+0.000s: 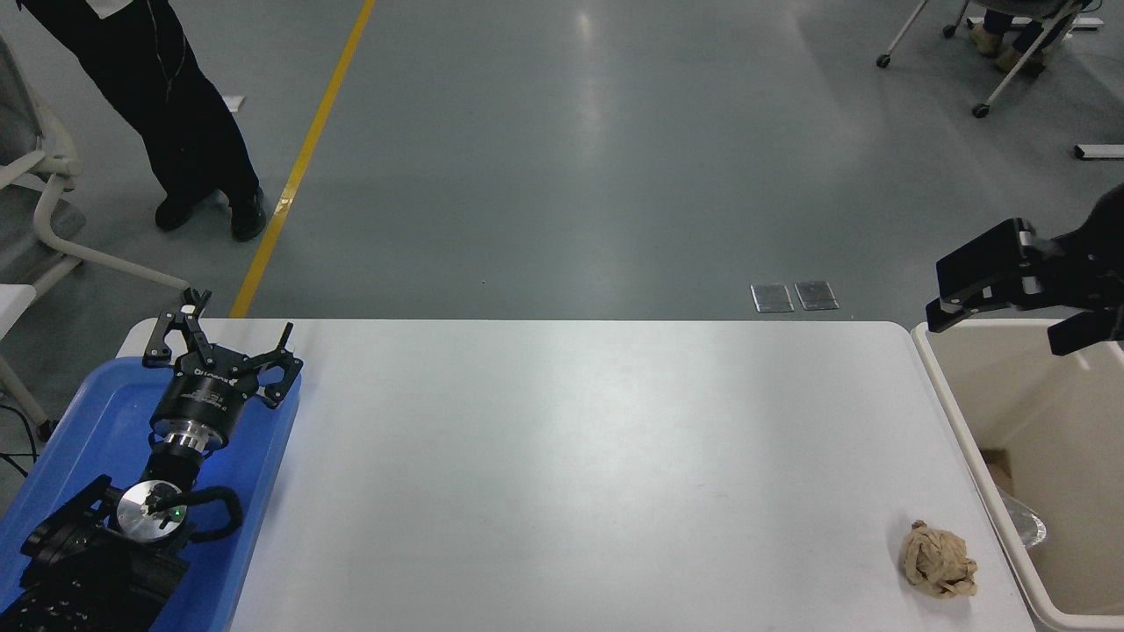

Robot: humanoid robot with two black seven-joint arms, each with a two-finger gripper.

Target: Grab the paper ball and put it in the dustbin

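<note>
Well apart, paper ball [938,571] on table, open-jawed right gripper [1010,303] above dustbin [953,412].

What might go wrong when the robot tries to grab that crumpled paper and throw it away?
The crumpled tan-brown paper ball lies close to the white table's near right corner, so a clumsy touch might nudge it off the edge. The right hand hangs high over the far corner of the cream-beige plastic dustbin, apart from the ball; coming down, it might bump the bin's thick rim. The left hand is parked over the blue tray.
</note>
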